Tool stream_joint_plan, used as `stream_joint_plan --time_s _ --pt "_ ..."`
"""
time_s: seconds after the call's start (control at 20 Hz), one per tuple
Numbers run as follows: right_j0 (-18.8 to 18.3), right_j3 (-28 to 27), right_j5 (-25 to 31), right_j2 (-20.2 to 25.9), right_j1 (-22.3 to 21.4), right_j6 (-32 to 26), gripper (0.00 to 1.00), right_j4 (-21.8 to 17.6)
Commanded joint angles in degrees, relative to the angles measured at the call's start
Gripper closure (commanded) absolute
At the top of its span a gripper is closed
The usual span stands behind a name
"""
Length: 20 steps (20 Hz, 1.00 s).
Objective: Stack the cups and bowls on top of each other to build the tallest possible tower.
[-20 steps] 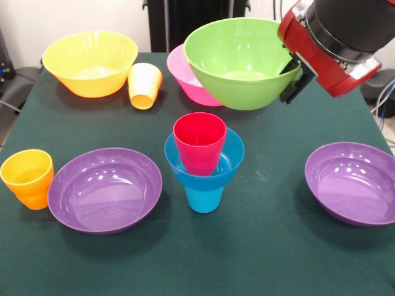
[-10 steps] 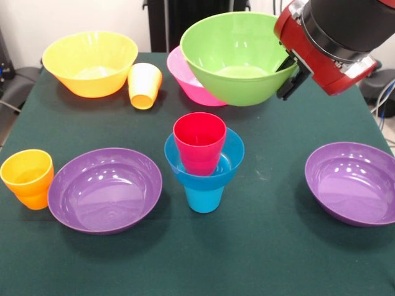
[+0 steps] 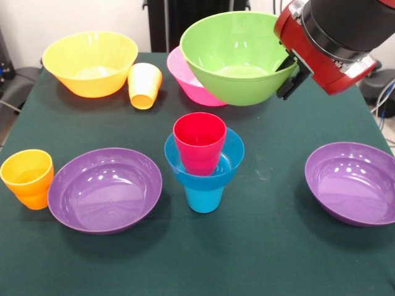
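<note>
In the front view my gripper [image 3: 291, 73] is shut on the right rim of the lime green bowl [image 3: 237, 58] and holds it in the air, above and behind the stack. The stack stands mid-table: a blue cup [image 3: 204, 198] upright, the small blue bowl [image 3: 207, 172] on it, the red cup [image 3: 199, 143] upright in that bowl. The pink bowl [image 3: 185, 77] sits behind, partly hidden by the green one. The orange-yellow bowl [image 3: 90, 63] is back left with the yellow cup [image 3: 144, 85] beside it. The orange cup [image 3: 28, 179] is front left.
Two purple shallow bowls sit on the green table [image 3: 265, 246], one front left [image 3: 105, 189] next to the orange cup, one at the right edge [image 3: 353, 183]. The red arm [image 3: 327, 43] comes in from the top right.
The green bowl has risen slightly and shifted a little left with the gripper, mostly in the first half second. Nothing else moved.
</note>
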Motion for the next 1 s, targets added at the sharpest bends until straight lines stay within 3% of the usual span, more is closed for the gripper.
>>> stream_joint_plan --time_s 0.05,0.8,1.0 --pt "-0.8 -0.2 5.3 3.7 0.2 -16.8 1.0 -2.4" --pt "-3.5 -8.6 8.5 1.2 4.5 -19.7 1.0 -0.3" --pt "-5.1 -13.5 11.6 -2.3 7.0 -20.5 1.0 2.6"
